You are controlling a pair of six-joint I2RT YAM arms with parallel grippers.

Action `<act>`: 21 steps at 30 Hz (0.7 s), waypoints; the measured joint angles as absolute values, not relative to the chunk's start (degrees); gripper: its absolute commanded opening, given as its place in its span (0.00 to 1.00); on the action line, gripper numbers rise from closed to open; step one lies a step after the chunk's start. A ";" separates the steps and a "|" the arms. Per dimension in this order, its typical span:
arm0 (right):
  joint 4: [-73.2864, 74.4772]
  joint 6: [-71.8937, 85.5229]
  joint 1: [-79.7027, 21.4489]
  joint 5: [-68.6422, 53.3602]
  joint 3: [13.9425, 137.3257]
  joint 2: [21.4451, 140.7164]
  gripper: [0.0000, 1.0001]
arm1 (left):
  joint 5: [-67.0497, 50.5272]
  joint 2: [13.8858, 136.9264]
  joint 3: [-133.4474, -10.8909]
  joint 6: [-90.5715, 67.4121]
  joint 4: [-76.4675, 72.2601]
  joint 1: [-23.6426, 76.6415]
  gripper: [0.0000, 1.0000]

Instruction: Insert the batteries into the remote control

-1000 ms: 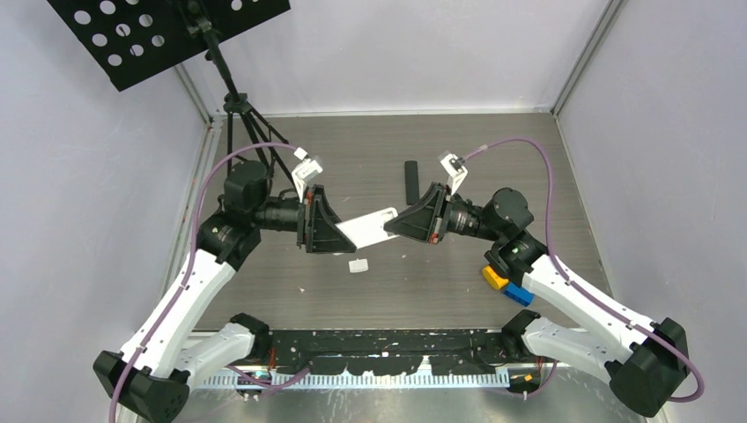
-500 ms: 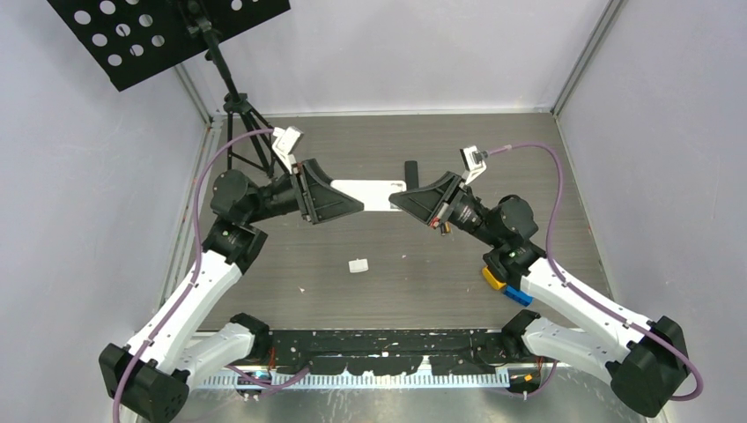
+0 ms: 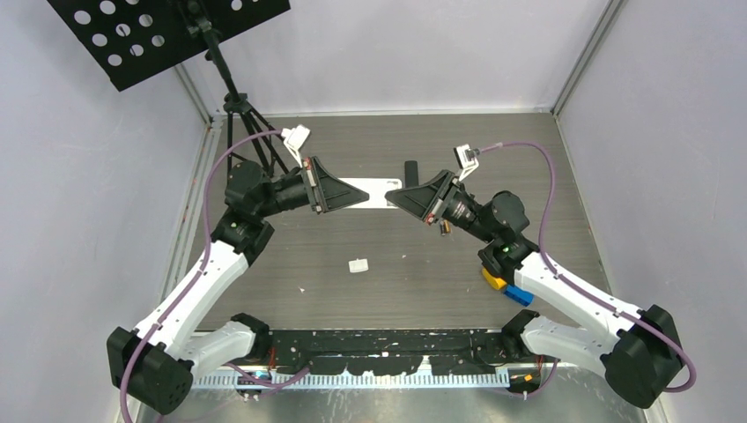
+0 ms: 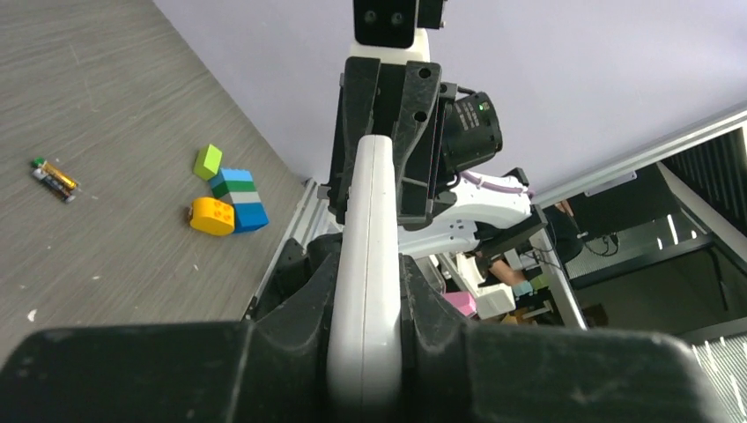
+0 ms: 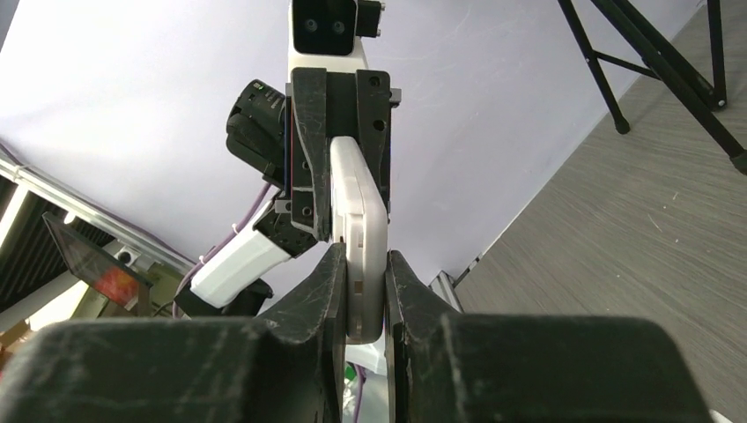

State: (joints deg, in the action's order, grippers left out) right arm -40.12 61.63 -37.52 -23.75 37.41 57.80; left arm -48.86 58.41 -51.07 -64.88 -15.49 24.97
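The white remote control (image 3: 373, 192) hangs level above the table's middle, held at both ends. My left gripper (image 3: 358, 197) is shut on its left end, and in the left wrist view the remote (image 4: 370, 220) sits edge-on between the fingers. My right gripper (image 3: 395, 198) is shut on the right end, with the remote (image 5: 359, 220) pinched between its pads. The batteries (image 3: 445, 226) lie on the table under my right arm. They also show as a gold-and-black cell and a darker one (image 4: 55, 176) in the left wrist view.
A small white piece (image 3: 358, 264) lies nearer the front. A black bar (image 3: 410, 174) lies behind the remote. Coloured toy blocks (image 3: 499, 279) sit by my right forearm and also show as blocks (image 4: 227, 196) in the left wrist view. A tripod stand (image 3: 240, 119) occupies the far left corner.
Both arms carried the remote away from the near edge and turned it from tilted to level. The left gripper shifted its hold along the remote's left end.
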 measured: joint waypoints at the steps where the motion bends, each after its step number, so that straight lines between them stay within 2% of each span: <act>1: -39.62 61.93 -37.45 -23.81 37.41 57.95 0.20 | -48.86 58.50 -51.16 -63.90 -15.42 24.95 0.00; 3: -38.83 61.95 -37.41 -23.88 37.63 58.06 0.50 | -48.84 58.50 -51.20 -62.70 -14.70 24.86 0.00; 4: -38.04 61.56 -37.41 -23.88 37.78 58.00 0.62 | -48.69 58.48 -51.33 -61.71 -13.80 24.84 0.00; 6: -34.85 59.92 -37.45 -23.27 38.15 57.67 0.74 | -47.90 58.43 -51.83 -58.15 -10.48 24.97 0.00; 12: -18.50 52.27 -37.52 -16.14 38.68 52.36 0.76 | -44.53 56.84 -51.75 -44.12 0.38 25.08 0.00; 17: -3.51 46.22 -37.50 -4.43 40.27 46.92 0.73 | -43.48 54.19 -49.01 -34.61 3.22 25.08 0.00; 21: 8.10 43.00 -37.30 5.26 42.70 47.86 0.72 | -43.68 54.00 -47.48 -29.56 4.23 25.08 0.00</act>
State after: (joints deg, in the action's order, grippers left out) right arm 8.10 43.00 -37.30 5.26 42.70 47.86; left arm -43.68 54.00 -47.48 -29.56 4.23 25.08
